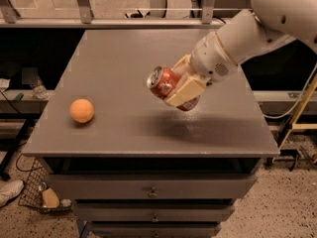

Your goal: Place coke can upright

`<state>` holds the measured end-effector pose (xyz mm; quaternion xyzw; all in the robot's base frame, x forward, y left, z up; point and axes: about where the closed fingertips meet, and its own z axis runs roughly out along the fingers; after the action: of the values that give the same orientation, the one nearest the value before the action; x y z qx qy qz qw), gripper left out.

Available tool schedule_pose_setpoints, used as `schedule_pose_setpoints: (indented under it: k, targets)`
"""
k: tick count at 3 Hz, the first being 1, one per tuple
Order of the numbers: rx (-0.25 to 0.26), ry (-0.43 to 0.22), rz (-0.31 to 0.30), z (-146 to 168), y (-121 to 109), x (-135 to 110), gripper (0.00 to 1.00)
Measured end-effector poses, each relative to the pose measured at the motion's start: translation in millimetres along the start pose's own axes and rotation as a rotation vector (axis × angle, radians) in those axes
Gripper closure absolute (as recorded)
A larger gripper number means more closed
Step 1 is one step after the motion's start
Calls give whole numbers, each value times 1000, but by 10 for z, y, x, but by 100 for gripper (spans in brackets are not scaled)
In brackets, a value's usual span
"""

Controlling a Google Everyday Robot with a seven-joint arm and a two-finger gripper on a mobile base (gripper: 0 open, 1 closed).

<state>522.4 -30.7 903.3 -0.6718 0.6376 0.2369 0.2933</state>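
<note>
Where it hangs over the right half of the grey table (124,53), the coke can (162,83) sits clamped between the gripper (173,84) fingers. Its long axis lies tilted, with the silver top pointing up-left. An orange (81,110) rests well apart, leftward.

White arm (247,33), cream jaws (over table (124,73))

We are holding the coke can (161,83) tilted in our gripper (174,86) above the right half of the table (124,53), its top pointing left. An orange (81,110) is lying on the table, well apart leftward, nearer the front.
</note>
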Motion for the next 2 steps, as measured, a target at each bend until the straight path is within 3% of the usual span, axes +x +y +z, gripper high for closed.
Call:
schedule_pose_setpoints:
  k: [2]
  targets:
    - [36,-353,110,61,-106,229,100]
